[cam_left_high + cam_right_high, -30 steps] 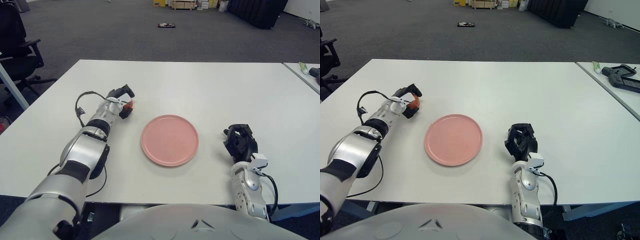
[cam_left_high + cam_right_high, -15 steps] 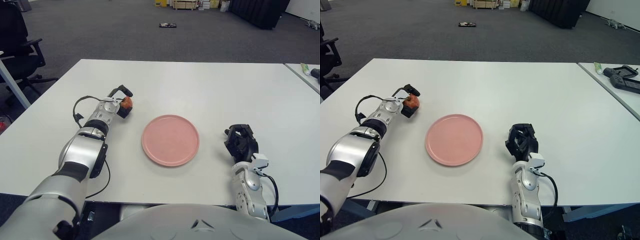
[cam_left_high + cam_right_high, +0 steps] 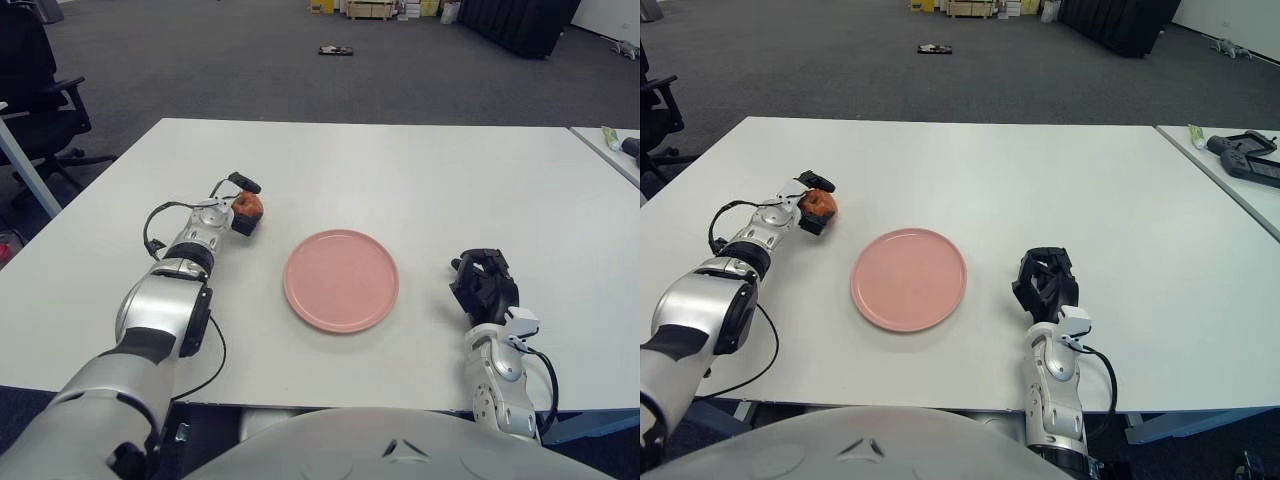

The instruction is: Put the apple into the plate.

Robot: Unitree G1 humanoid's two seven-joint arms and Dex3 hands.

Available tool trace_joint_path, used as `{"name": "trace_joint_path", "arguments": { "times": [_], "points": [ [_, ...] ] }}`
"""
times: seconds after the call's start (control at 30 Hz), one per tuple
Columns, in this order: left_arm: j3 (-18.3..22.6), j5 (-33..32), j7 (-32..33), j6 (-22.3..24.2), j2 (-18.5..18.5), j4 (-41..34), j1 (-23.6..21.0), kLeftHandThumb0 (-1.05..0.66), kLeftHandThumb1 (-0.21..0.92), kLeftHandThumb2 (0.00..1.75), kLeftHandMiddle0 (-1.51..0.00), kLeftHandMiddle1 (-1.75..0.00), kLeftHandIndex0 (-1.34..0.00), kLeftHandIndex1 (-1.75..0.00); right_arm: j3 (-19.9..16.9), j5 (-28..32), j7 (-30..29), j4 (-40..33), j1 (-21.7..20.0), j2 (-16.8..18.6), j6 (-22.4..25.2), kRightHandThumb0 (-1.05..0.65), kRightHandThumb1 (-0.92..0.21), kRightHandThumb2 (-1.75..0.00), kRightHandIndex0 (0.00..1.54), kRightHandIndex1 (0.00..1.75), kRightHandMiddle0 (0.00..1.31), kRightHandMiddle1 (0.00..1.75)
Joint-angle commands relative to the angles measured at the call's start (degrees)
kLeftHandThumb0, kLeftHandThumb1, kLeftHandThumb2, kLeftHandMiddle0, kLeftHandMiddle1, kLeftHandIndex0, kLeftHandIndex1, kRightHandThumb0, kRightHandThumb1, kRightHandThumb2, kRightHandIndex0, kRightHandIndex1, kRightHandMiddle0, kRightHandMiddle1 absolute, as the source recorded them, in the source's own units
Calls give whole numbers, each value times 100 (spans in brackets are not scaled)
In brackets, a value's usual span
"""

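In the left eye view we reach our left hand (image 3: 237,203) out over the white table (image 3: 420,170), to the left of the pink plate (image 3: 341,280). Its dark fingers are curled around the red apple (image 3: 250,204), one finger above it and the others beneath, so the apple sits in our grasp just above the tabletop, near the plate's left rim but apart from it. The plate lies flat near the table's middle with nothing on it. Our right hand (image 3: 483,284) hovers above the table to the right of the plate, well apart from it, fingers curled in on themselves and holding nothing. An office chair (image 3: 35,90) stands beyond the table's left corner on the grey carpet.

In the right eye view the apple (image 3: 819,204) shows more plainly between the fingers of our left hand (image 3: 805,208), left of the plate (image 3: 908,278). Our right hand (image 3: 1045,282) hovers balled up near the front edge. On a neighbouring table at far right lies a dark handheld controller (image 3: 1244,158).
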Motion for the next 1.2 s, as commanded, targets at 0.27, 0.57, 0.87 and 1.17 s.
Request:
{"name": "trace_joint_path", "arguments": {
  "times": [0.27,0.57,0.87,1.17],
  "points": [
    [255,-215,-276,-212,29,-106,135,0,2,163,-85,-165,-62,-175,9,11,-8,-81,-87,112,5,-38,-67,-87,53,136,34,175],
    [429,-407,-481,-607,119,-400,149,0,1,163,-87,-163,-62,-175,16,30,17,-41,-101,121,-25,-38,-68,-87,52,136,34,175],
    [601,-613,-536,-972,112,-799,284,0,1,163,-87,-163,-62,-175,20,40,61,20,-115,118,-101,-38,-68,-86,53,137,34,175],
    [375,-385,-365,-995,89,-2908,948,0,2,162,-86,-163,-61,-175,7,113,95,42,-121,165,-118,-38,-69,-85,51,135,33,175]
  ]
}}
